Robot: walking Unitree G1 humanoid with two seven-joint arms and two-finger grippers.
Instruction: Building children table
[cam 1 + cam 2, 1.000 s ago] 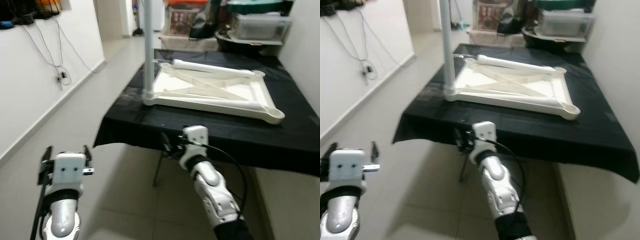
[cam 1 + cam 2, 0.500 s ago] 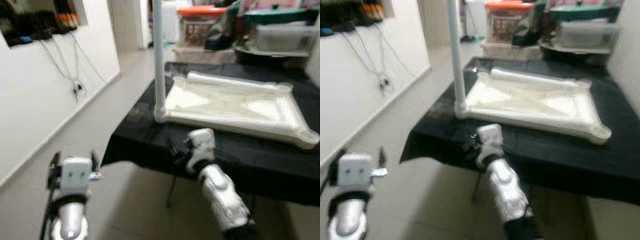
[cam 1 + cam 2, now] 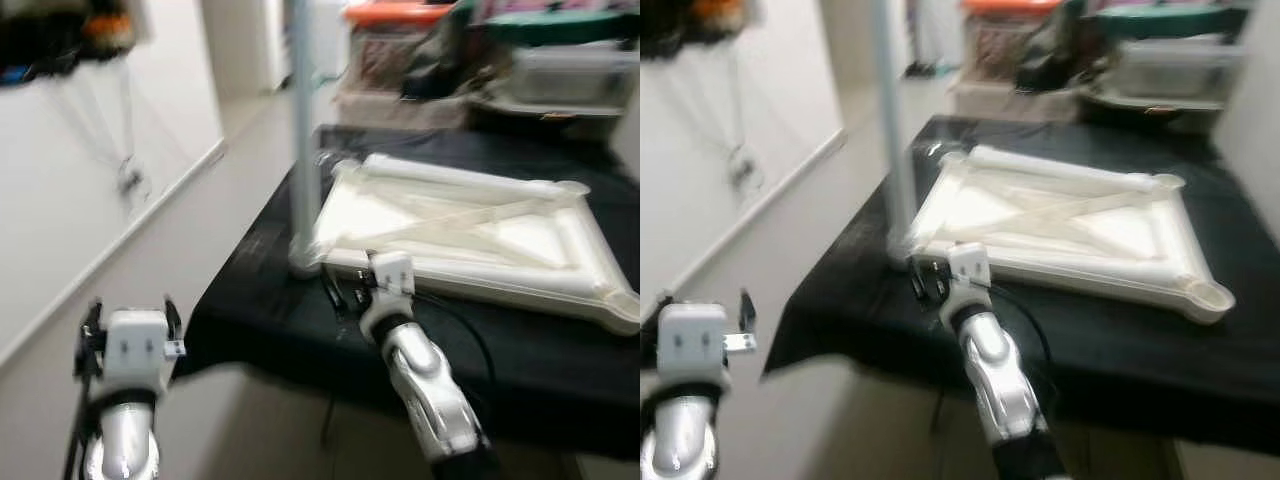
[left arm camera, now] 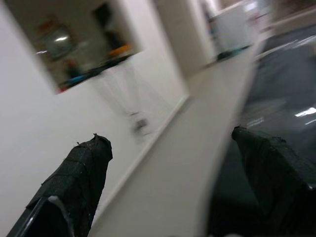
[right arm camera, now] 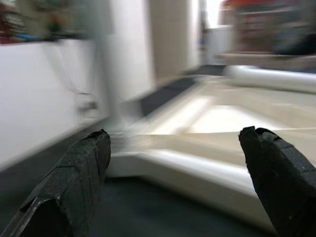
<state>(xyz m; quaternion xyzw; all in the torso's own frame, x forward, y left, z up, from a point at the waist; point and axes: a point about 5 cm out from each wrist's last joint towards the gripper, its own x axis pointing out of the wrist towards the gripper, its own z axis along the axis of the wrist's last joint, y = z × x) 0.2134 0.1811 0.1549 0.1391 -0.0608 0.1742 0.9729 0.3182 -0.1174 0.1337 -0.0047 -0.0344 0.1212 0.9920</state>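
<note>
White upturned children's table frame [image 3: 470, 230] lies on the black-draped table [image 3: 1120, 340], one leg [image 3: 303, 150] standing upright at its 9 o'clock corner. Right hand [image 5: 177, 163] hovers just short of the frame, fingers spread wide. Left hand [image 4: 173, 177] above table height over the floor [image 3: 180, 250], open too.

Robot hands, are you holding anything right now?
No, nothing. The right gripper is open, empty, facing the white table frame. The left gripper is open, empty, beside the black table.
</note>
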